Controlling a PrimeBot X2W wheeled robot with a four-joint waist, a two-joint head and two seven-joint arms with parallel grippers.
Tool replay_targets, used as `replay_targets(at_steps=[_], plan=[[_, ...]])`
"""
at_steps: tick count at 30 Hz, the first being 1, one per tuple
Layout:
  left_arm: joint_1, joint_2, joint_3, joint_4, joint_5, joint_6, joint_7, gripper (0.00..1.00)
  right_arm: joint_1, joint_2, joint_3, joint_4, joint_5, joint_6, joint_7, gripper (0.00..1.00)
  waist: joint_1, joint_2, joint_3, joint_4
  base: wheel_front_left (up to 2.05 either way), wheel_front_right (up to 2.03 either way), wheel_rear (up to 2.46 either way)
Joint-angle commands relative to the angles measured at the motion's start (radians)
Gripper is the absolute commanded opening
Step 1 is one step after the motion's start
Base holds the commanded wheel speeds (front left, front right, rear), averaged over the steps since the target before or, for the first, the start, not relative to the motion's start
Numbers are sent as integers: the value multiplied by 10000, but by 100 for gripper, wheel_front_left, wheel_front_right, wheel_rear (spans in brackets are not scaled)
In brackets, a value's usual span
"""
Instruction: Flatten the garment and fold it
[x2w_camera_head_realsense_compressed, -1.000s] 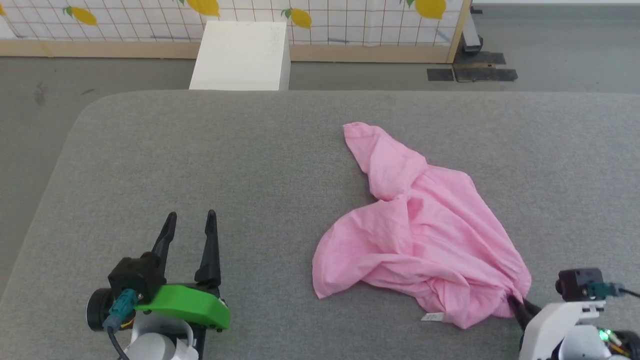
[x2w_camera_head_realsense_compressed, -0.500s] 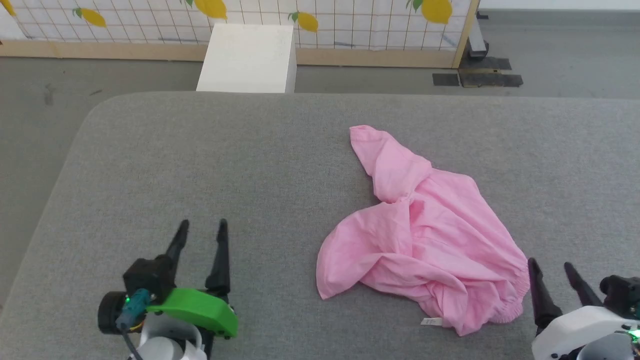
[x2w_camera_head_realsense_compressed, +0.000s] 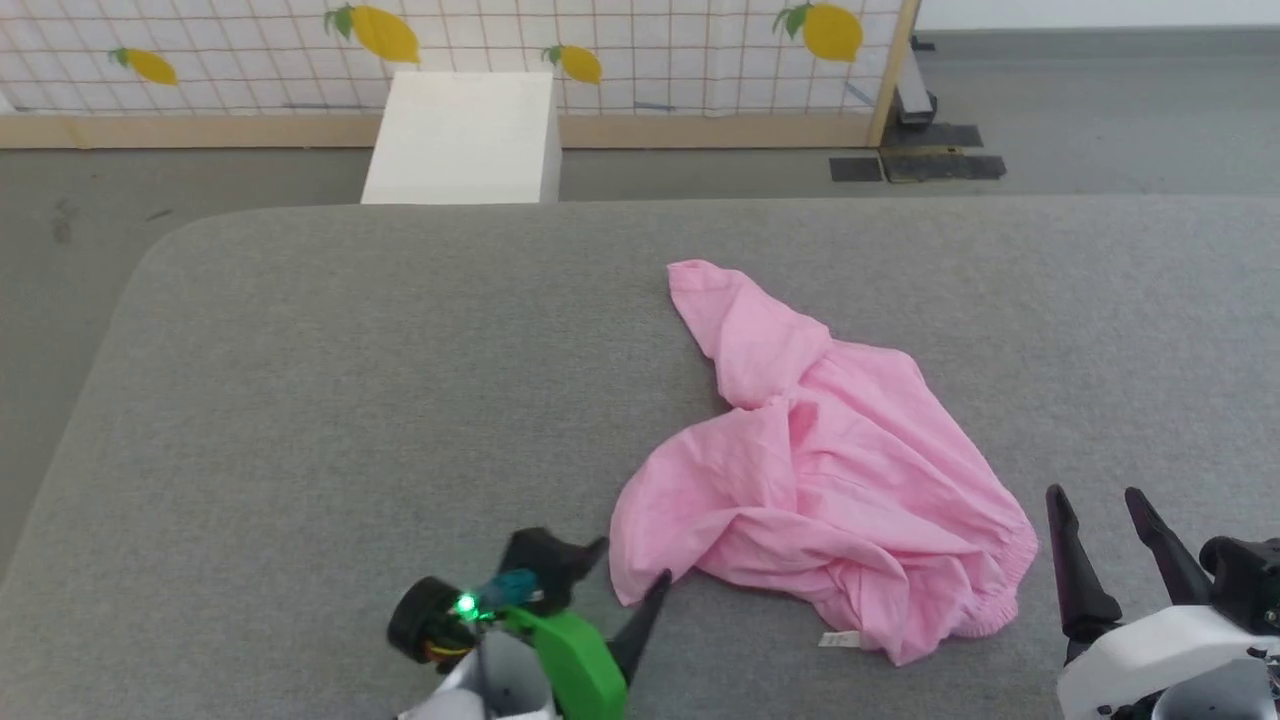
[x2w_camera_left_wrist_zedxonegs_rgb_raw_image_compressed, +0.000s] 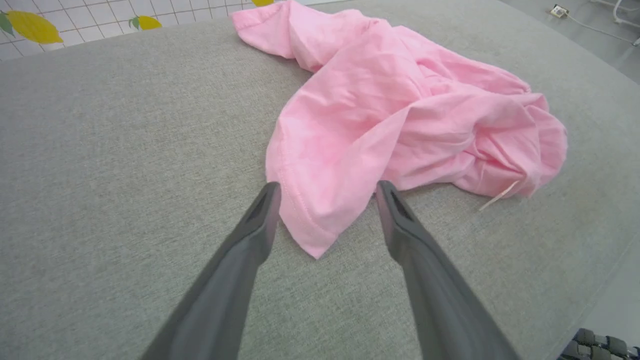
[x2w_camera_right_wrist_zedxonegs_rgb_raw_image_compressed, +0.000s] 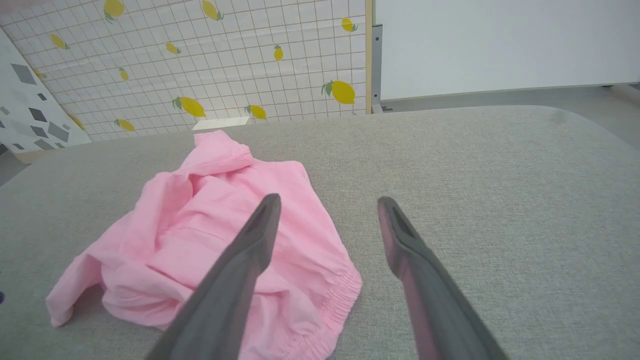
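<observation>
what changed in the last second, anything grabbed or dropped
The right gripper let go of the gathered edge of the light-pink thin cloth garment and rose, open. The left gripper swung right to the garment's near-left corner, open, fingers either side of it. The garment stayed crumpled on the grey padded surface.

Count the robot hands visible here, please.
2. The left hand, open, straddles a corner of the garment; the right hand, open, stands beside its gathered edge, apart.

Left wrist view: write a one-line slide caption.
Open left hand aimed at the near hemmed corner of a crumpled light-pink garment of thin cloth lying on a grey fabric surface.
</observation>
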Motion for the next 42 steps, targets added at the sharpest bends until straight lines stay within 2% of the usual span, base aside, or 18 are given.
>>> replay_targets(at_steps=[1,11,12,13,14,15,20,24,29,35,39,42], plan=[[-348,19,-166,174,49,-104,172,100,125,21,46,-150,26,46,34,100,0,66,183,-180,0,0,0],[-2163,178,-1782,2276,-374,-370,1647,100,-66,23,245,-408,114,46,164,100,0,66,822,-729,0,0,0],[-2301,214,-2025,2460,-557,-372,1870,94,-84,23,241,-402,143,46,140,100,0,66,858,-759,0,0,0],[-2402,263,-2218,2582,-713,-374,2040,78,-88,23,238,-398,165,46,126,100,0,66,903,-784,0,0,0],[-2527,346,-2449,2697,-895,-375,2201,45,-92,23,231,-392,173,46,110,100,0,66,945,-799,0,0,0],[-2620,414,-2560,2764,-1004,-375,2242,2,-96,23,221,-389,178,46,93,100,0,66,975,-802,0,0,0],[-2940,815,-2750,2754,-1230,-377,1738,0,-86,23,27,-334,231,46,34,100,0,66,1025,-676,0,0,0],[-2889,1217,-2540,2134,-976,-77,1011,0,-60,23,-151,-282,295,46,13,100,0,66,925,-393,0,0,0],[-2390,2054,-2189,682,-777,586,717,0,-7,24,-280,-281,292,46,43,100,0,66,771,-30,0,0,0],[-1234,3217,-1655,-1131,-905,1606,1155,0,64,24,-277,-299,291,46,156,100,0,66,643,212,0,0,0],[-137,3827,-1151,-1773,-1382,2374,1440,0,140,24,-277,-303,310,46,203,100,0,66,592,272,0,0,0],[594,4012,-785,-1827,-1848,2797,1398,0,188,24,-266,-288,325,46,241,100,0,66,581,284,0,0,0]])
